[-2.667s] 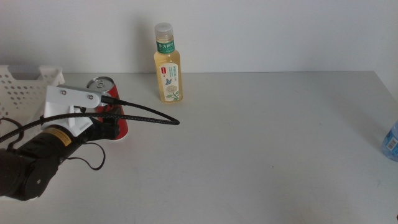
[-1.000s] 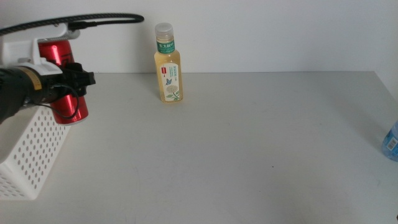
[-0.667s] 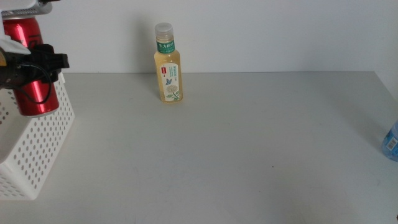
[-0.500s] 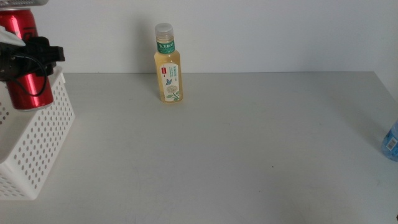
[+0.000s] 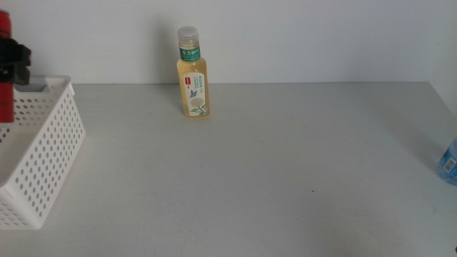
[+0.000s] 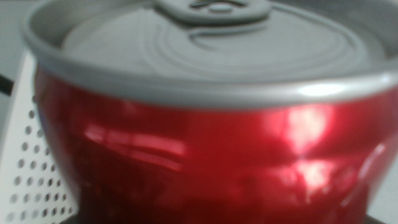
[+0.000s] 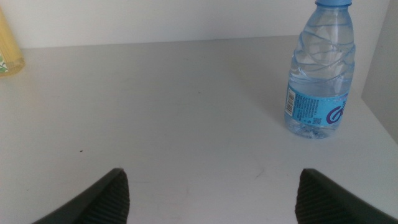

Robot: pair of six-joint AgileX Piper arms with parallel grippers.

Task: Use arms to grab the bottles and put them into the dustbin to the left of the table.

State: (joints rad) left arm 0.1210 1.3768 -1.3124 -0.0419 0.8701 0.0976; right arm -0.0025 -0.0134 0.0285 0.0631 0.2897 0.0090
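The slim red soda can (image 6: pixel 211 143) fills the left wrist view, held upright with its silver top showing. In the middle view the can (image 5: pixel 4 93) is cut off by the picture's left edge, above the far side of the white perforated dustbin (image 5: pixel 44 143), with my left gripper (image 5: pixel 11 63) shut on it. The yellow tea bottle (image 5: pixel 193 75) stands at the back of the table (image 5: pixel 271 171). The clear water bottle (image 7: pixel 318 74) with a blue cap stands ahead of my open right gripper (image 7: pixel 211 199), which holds nothing.
The water bottle (image 5: pixel 449 163) shows only partly at the table's right edge in the middle view. A white wall runs behind the table. The tea bottle's side (image 7: pixel 7 53) shows at the edge of the right wrist view.
My left gripper has lifted the red can from the table and carried it left over the dustbin, nearly out of the middle view. The two bottles have not moved.
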